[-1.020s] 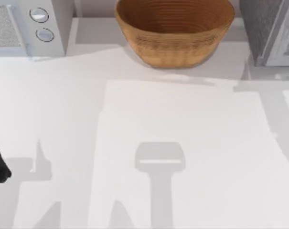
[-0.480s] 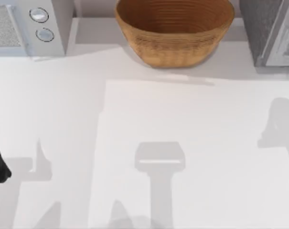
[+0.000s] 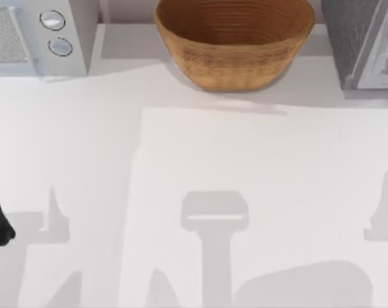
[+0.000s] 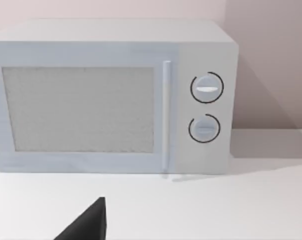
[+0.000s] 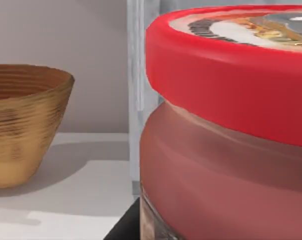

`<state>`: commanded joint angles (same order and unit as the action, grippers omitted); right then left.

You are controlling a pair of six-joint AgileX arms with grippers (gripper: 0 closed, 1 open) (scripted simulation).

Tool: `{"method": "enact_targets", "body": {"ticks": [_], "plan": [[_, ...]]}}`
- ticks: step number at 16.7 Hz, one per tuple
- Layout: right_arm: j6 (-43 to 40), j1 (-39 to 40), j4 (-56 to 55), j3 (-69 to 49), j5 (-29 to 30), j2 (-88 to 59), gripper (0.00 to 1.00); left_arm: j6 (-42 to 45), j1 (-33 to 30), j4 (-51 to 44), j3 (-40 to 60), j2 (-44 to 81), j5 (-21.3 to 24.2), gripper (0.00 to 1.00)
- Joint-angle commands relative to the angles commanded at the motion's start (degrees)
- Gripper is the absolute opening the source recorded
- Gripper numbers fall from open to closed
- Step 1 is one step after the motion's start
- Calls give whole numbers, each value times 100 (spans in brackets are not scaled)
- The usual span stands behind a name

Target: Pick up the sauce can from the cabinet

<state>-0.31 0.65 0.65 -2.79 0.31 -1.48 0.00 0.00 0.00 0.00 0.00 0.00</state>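
The sauce can [image 5: 225, 125] looms upright right against my right wrist camera — its axis vertical, the wicker bowl [image 5: 26, 125] off beyond it — so the right arm is plainly nearer, though whether those fingers grip it I cannot tell; my left arm idles facing the microwave [image 4: 111, 95].

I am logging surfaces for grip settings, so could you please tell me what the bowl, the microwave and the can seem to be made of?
The bowl looks like woven wicker, matte tan, with ridged coils around its wall. The microwave looks like smooth painted metal or plastic, pale grey, with a speckled door panel. The can has a glossy red rim, likely plastic or coated metal, over a smooth reddish label; its body material is unclear.
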Motion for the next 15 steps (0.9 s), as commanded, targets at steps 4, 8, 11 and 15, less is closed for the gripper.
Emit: {"method": "enact_targets", "body": {"ticks": [4, 8, 11, 15], "plan": [[31, -65, -65, 279, -31, 148, 0, 0, 0, 0, 0, 0, 0, 100], [37, -46, -54, 284, -30, 118, 0, 0, 0, 0, 0, 0, 0, 100], [42, 117, -356, 154, -33, -165, 0, 0, 0, 0, 0, 0, 0, 100], [45, 642, -1326, -220, -3, -1243, 0, 0, 0, 0, 0, 0, 0, 100]]}}
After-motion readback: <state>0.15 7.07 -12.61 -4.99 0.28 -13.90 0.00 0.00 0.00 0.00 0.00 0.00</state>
